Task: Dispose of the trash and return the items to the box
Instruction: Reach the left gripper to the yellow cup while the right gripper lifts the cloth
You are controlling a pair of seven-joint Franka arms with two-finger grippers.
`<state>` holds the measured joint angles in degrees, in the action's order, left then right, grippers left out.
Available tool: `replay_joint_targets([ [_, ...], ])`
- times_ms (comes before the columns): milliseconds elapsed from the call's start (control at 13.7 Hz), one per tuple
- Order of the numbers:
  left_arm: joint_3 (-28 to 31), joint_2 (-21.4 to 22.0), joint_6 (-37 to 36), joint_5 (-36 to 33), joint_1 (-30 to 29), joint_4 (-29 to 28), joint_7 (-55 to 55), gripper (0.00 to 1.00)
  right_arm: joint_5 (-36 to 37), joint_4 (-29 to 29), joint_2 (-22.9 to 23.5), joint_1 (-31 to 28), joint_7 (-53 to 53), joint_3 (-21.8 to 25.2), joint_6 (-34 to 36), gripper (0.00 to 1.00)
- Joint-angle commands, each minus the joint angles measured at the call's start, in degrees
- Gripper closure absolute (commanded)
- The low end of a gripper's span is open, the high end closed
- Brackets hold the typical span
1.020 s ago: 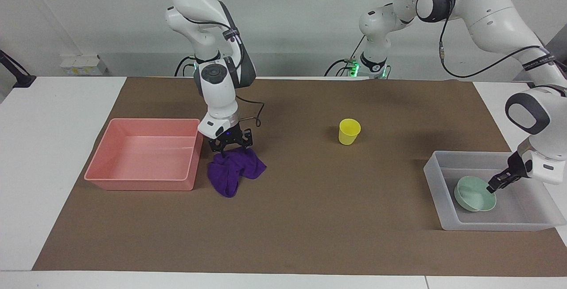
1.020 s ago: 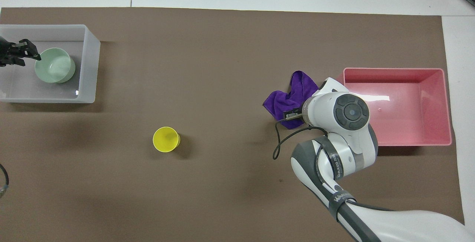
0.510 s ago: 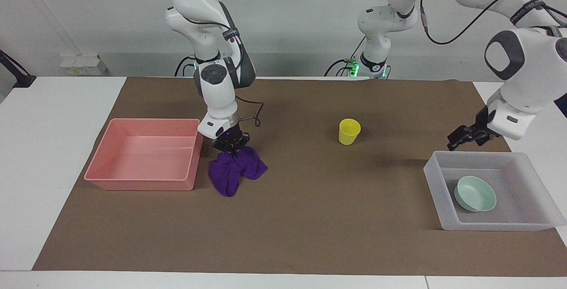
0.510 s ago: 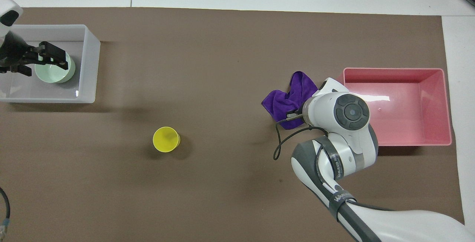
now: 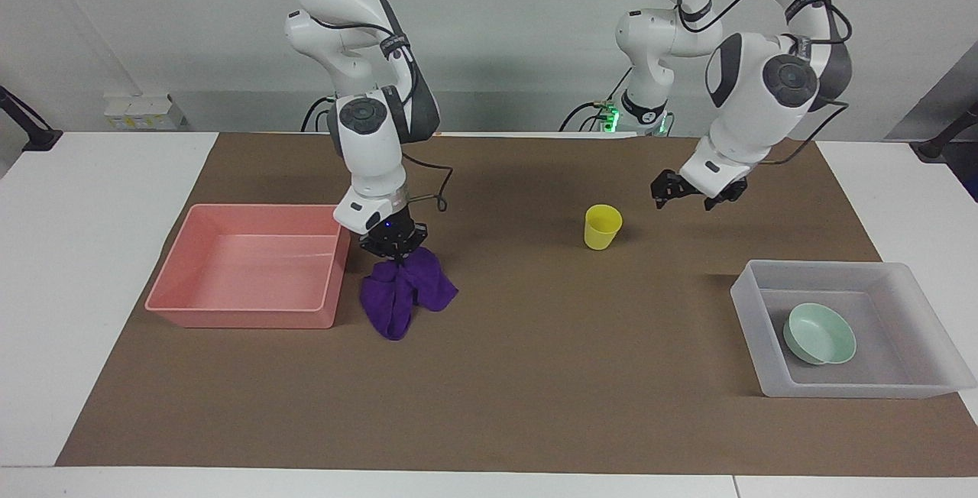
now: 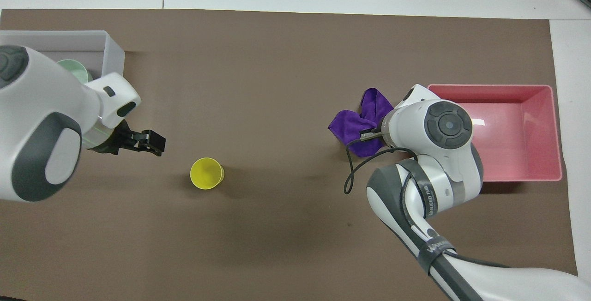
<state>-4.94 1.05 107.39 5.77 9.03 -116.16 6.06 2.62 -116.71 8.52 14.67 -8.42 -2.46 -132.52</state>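
The purple rag (image 5: 409, 292) lies on the mat beside the pink bin, bunched up at its top; it also shows in the overhead view (image 6: 355, 125). My right gripper (image 5: 393, 247) is shut on that bunched top, and the rag's lower part rests on the mat. The yellow cup (image 5: 603, 226) stands upright mid-mat (image 6: 207, 173). My left gripper (image 5: 690, 197) is open and empty in the air over the mat beside the cup (image 6: 148, 140). The mint-green bowl (image 5: 819, 334) lies in the translucent tray (image 5: 840, 389), and the left arm partly hides it in the overhead view (image 6: 76, 69).
The pink bin (image 5: 237, 318) stands at the right arm's end of the table, touching or nearly touching the rag. A brown mat (image 5: 535, 376) covers the table's middle, with white table at both ends. A black cable (image 6: 351, 176) loops from the right wrist.
My left gripper let go of the bowl, rose out of the tray and swung toward the cup. My right gripper closed on the rag's top and drew it up slightly.
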Motion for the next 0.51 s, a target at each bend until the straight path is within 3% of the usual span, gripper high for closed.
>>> replay_joint_targets([
  [0, 1.0, 2.7, 9.3, 3.9, 3.0, -9.0, -0.1, 0.0, -0.2, 5.5, -3.4, -1.2, 0.4, 0.3, 9.8, 1.0],
  [219, 1.0, 1.4, 19.2, 4.9, 5.9, -14.9, 1.3, 0.0, -0.2, 9.0, -7.2, -5.5, 1.0, 0.3, 15.7, 1.0],
  [364, 1.1, -1.4, 22.9, 5.0, 9.1, -15.5, 5.9, 0.4, -0.2, 9.0, -8.8, -8.6, 1.0, 0.4, 15.8, 1.0],
  [437, 1.1, -2.8, 24.1, 5.0, 9.5, -15.5, 6.4, 0.66, -0.1, 9.3, -9.0, -10.2, 1.5, 0.4, 15.7, 1.0],
])
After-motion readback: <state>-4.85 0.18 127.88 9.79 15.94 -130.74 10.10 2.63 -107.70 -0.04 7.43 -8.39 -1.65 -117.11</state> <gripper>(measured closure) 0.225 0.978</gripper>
